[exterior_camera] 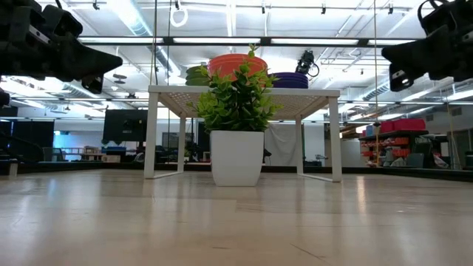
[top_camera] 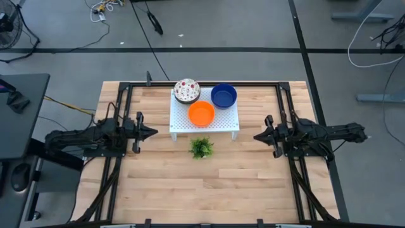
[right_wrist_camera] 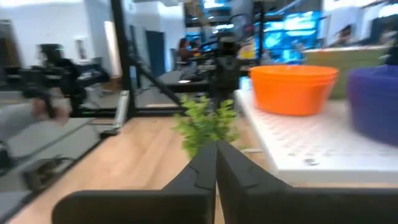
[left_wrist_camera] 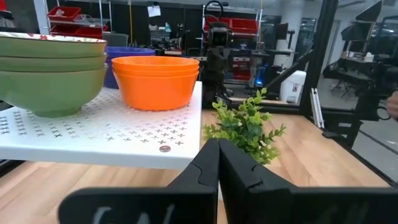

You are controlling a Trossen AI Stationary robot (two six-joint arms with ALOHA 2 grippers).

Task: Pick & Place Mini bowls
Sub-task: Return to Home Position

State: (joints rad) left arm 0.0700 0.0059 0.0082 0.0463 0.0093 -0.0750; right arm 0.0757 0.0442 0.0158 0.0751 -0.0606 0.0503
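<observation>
Three stacks of mini bowls stand on a white perforated rack (top_camera: pixel 204 123): a speckled white stack (top_camera: pixel 186 90) with green outsides (left_wrist_camera: pixel 50 71), an orange stack (top_camera: pixel 201 113) and a blue stack (top_camera: pixel 223 95). My left gripper (top_camera: pixel 154 132) hovers shut left of the rack, above the table, pointing toward it. My right gripper (top_camera: pixel 256 136) hovers shut to the rack's right, pointing back at it. Neither touches anything.
A small green plant in a white pot (top_camera: pixel 201 147) stands on the table just in front of the rack, between the two grippers. Bare wooden tabletop (top_camera: pixel 202 190) lies nearer the front edge. Black frame rails (top_camera: pixel 120 120) run along both table sides.
</observation>
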